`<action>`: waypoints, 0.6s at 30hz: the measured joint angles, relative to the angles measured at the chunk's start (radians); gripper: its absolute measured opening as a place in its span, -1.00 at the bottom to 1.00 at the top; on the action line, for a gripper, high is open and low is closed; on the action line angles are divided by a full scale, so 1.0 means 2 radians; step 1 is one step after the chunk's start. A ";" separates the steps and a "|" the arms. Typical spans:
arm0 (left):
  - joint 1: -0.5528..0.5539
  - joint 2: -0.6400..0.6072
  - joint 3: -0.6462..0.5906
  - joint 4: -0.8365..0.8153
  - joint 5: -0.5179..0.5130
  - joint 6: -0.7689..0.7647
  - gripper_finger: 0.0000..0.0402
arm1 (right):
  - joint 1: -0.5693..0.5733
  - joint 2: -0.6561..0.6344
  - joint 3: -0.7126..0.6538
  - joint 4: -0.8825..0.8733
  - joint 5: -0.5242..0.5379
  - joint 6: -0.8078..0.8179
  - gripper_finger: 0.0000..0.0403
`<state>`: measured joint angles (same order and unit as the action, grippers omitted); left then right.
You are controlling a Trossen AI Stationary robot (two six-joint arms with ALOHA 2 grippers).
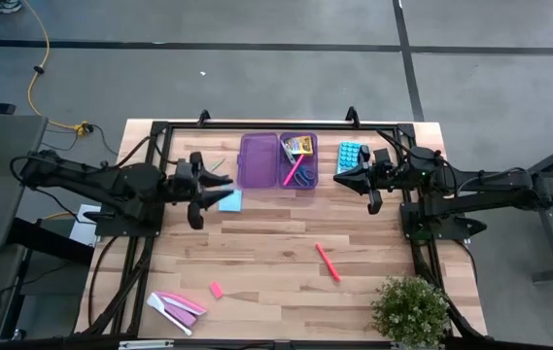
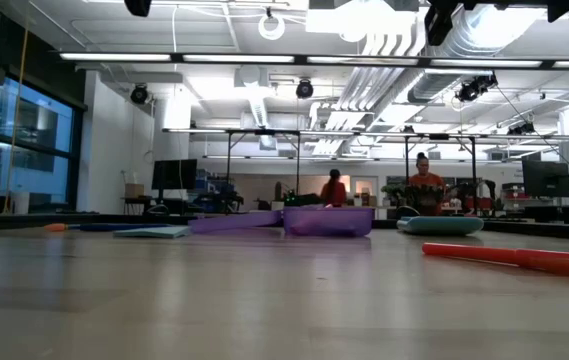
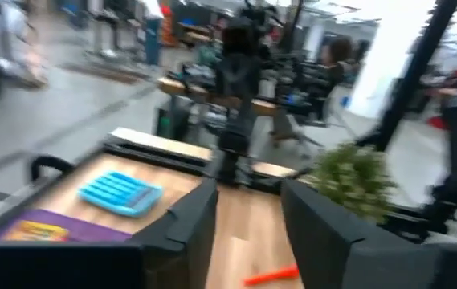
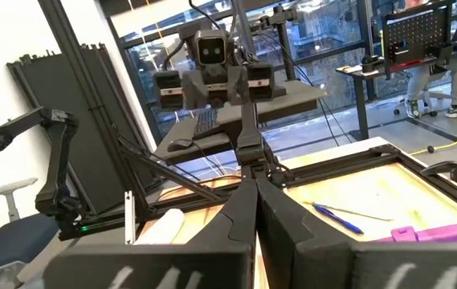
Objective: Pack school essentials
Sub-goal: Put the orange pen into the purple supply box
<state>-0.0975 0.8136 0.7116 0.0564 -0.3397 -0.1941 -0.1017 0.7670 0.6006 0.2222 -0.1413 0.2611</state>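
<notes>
High view: my left gripper [image 1: 220, 181] hangs with jaws spread, notepad [image 1: 229, 201] just under them, purple case [image 1: 276, 160] ahead. Right gripper [image 1: 346, 175] sits beside the calculator [image 1: 351, 156].

Low view: marker [image 2: 514, 258] lies well apart from both jaws.

Left wrist: jaws open, empty.

Right wrist: jaws pressed shut, empty.

Risk: the flat notepad slips when I pinch it.

purple case [image 1: 259, 160], pink marker [image 1: 328, 262], light-blue notepad [image 1: 229, 201]
</notes>
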 joint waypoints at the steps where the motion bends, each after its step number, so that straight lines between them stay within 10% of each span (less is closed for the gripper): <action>1: 0.002 -0.001 0.000 0.000 -0.011 0.011 -0.47 | 0.000 0.000 0.000 0.000 0.000 0.000 -1.00; 6: 0.027 -0.001 0.000 -0.008 -0.008 0.031 -0.93 | 0.000 0.000 0.000 0.000 0.000 -0.004 -1.00; 18: 0.052 -0.001 0.000 0.000 0.043 0.018 -1.00 | 0.000 0.000 0.000 0.000 0.000 -0.006 -1.00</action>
<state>0.0074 0.8124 0.7120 0.0554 -0.2539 -0.1574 -0.1017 0.7670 0.6006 0.2222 -0.1414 0.2493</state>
